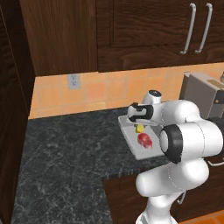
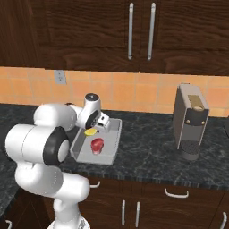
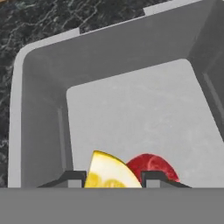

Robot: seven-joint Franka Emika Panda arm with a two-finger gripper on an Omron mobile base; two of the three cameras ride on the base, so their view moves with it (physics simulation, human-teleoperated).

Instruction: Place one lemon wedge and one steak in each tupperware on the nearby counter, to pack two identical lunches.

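My gripper [image 3: 113, 178] hangs low inside a light-grey tupperware [image 3: 39, 109], shut on a yellow lemon wedge [image 3: 109, 173] that sits between its two fingertips. Just beyond the wedge, a red steak [image 3: 153, 165] lies on the tray floor. From the left base view, the gripper [image 1: 139, 123] holds the lemon wedge [image 1: 139, 128] over the far part of the tupperware [image 1: 131, 146], with the steak [image 1: 145, 139] nearer the counter's [image 1: 65, 148] front edge. The right base view has the wedge [image 2: 91, 132], steak [image 2: 97, 144] and tupperware [image 2: 112, 147] beside my arm. A second tupperware, wedge and steak are hidden.
A grey-brown coffee machine [image 2: 190, 117] stands on the counter right of the tray, also seen as the coffee machine [image 1: 202, 94]. A wall outlet [image 1: 73, 81] sits on the orange tiled backsplash. Dark upper cabinets [image 2: 134, 31] hang above.
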